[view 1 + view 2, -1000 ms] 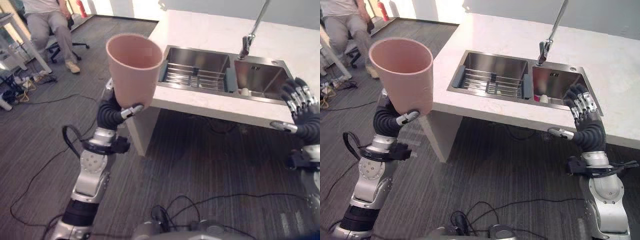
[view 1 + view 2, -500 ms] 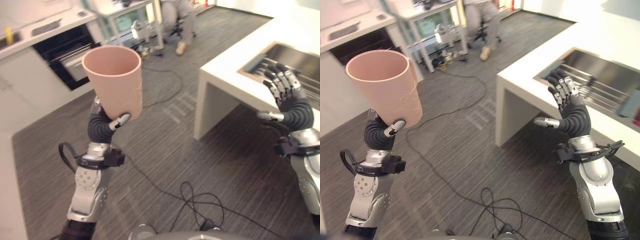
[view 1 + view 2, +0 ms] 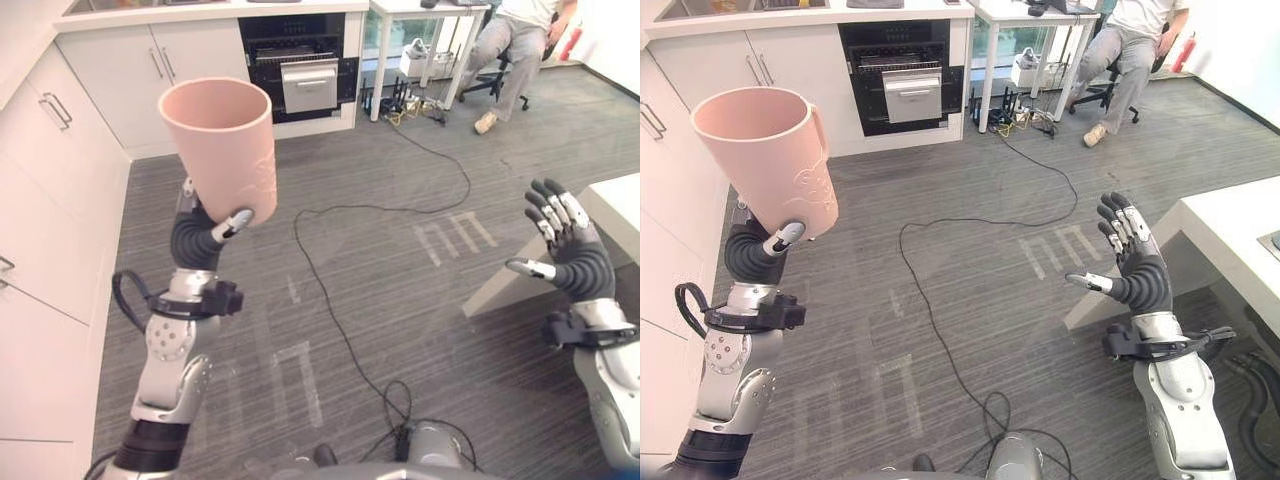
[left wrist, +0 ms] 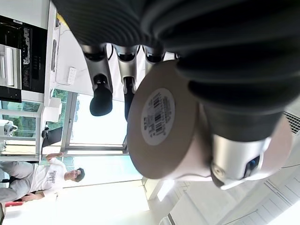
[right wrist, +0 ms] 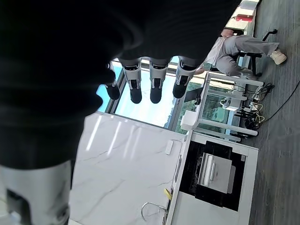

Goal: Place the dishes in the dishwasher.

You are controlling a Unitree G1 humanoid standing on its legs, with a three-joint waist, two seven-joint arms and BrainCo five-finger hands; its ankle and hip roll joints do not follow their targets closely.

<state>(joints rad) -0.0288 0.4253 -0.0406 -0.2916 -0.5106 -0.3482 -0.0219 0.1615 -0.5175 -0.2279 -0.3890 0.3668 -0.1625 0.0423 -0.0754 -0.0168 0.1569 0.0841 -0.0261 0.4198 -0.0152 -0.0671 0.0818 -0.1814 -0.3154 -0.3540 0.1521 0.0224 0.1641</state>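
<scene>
A tall pink cup [image 3: 222, 146] stands upright in the air at the left, with my left hand [image 3: 198, 236] curled round its base from below. The left wrist view shows the cup's round underside [image 4: 161, 117] with a barcode label, the thumb and fingers [image 4: 101, 98] around it. My right hand [image 3: 1132, 262] is raised at the right with its fingers spread and straight, holding nothing. An open dishwasher [image 3: 300, 70] sits in the white cabinet run across the room, its dark opening and a pulled-out silver front visible.
White cabinets [image 3: 50, 190] line the left side. The corner of a white counter [image 3: 1230, 235] juts in at the right. A black cable [image 3: 330, 300] winds across the grey carpet. A person [image 3: 1120, 50] sits on a chair by a white table [image 3: 420, 20] at the back right.
The whole view has swung away from the sink counter toward the cabinets and dishwasher. The cup stays held up in my left hand, and the right hand stays raised and spread.
</scene>
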